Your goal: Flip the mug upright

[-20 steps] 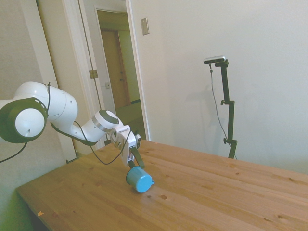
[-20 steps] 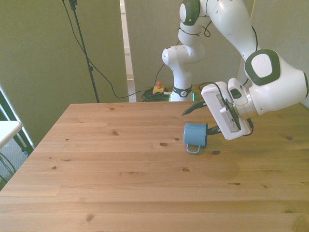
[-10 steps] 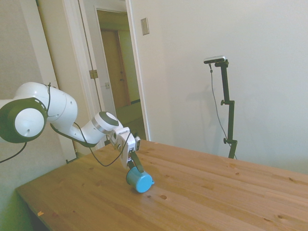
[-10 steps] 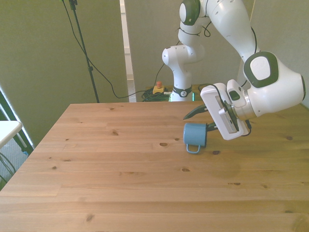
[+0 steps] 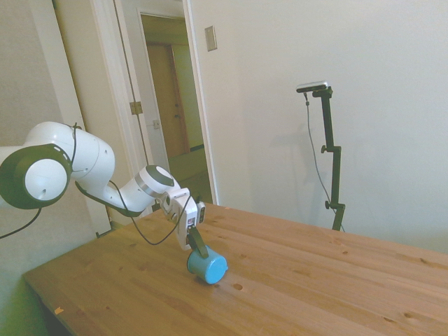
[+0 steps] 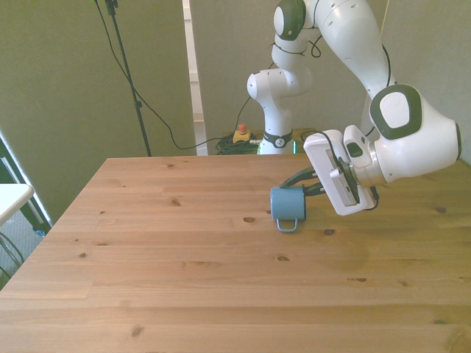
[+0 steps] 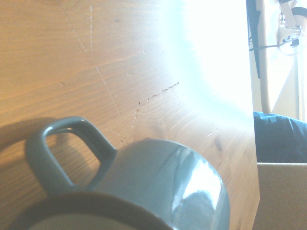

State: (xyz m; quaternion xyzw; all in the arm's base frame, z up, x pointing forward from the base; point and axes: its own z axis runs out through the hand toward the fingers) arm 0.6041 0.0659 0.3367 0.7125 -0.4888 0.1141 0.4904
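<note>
Now the light-blue mug [image 6: 288, 205] sits a little further toward the front view's left than half a second ago, and the gripper [image 6: 305, 185] has closed in from its right, its dark fingers [image 6: 297, 176] reaching over the mug's mouth end. In the side view, lower left of centre, the mug [image 5: 207, 265] lies on its side on the wooden table [image 5: 336, 287], base toward the camera, with the gripper [image 5: 198, 246] touching its upper edge. This reads as the grasp being set, not yet the flip. Whether the fingers are pinching the rim or merely straddling it, I cannot tell. In the wrist view, the mug [image 7: 158, 187] fills the bottom of the frame, handle [image 7: 62, 148] at lower left; only a sliver of its inside is visible, so contents are unknown.
</note>
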